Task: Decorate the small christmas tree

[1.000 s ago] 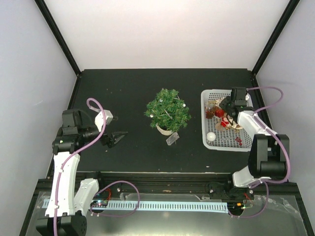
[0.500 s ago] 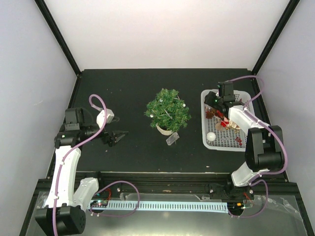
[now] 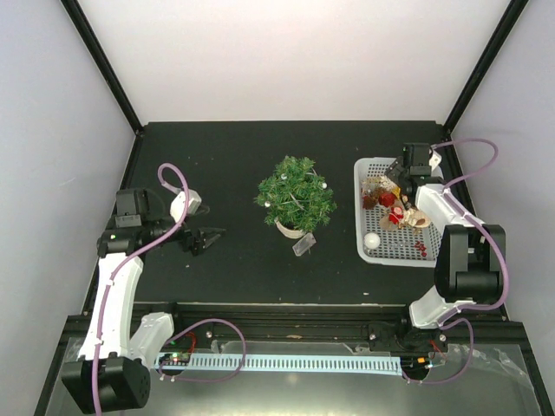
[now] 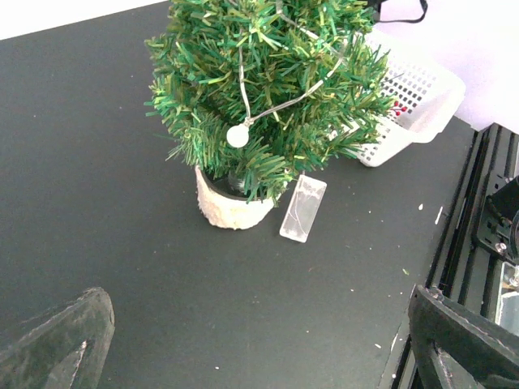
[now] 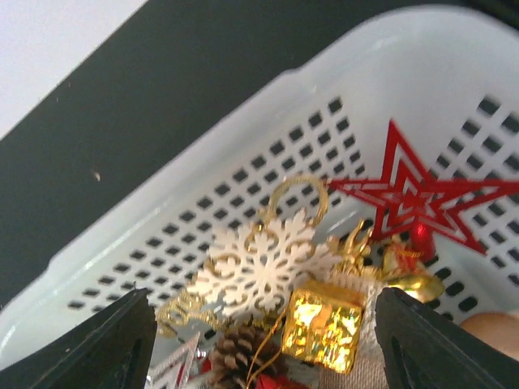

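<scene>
Barely begun — only a bead string (image 4: 238,135) on the small christmas tree (image 3: 296,198); ornaments (image 3: 395,212) unhung in the basket (image 3: 359,221); fingers apart, empty, on left gripper (image 3: 208,238) and right gripper (image 3: 397,178).

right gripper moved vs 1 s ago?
Yes. In the top view the right gripper now sits slightly closer to the far rim of the basket than a second ago, having swung toward the basket's left wall in between.

Bright, even, diffuse light, pale walls (image 3: 52,130) nearly washed out, matte tabletop (image 3: 234,156) evenly dark, tree (image 3: 296,192) needles crisp, left end effector (image 4: 259,300) dark and soft-edged in the close foreground, gold box (image 5: 324,324) glinting, basket (image 5: 243,105) rim overexposed and slightly soft
</scene>
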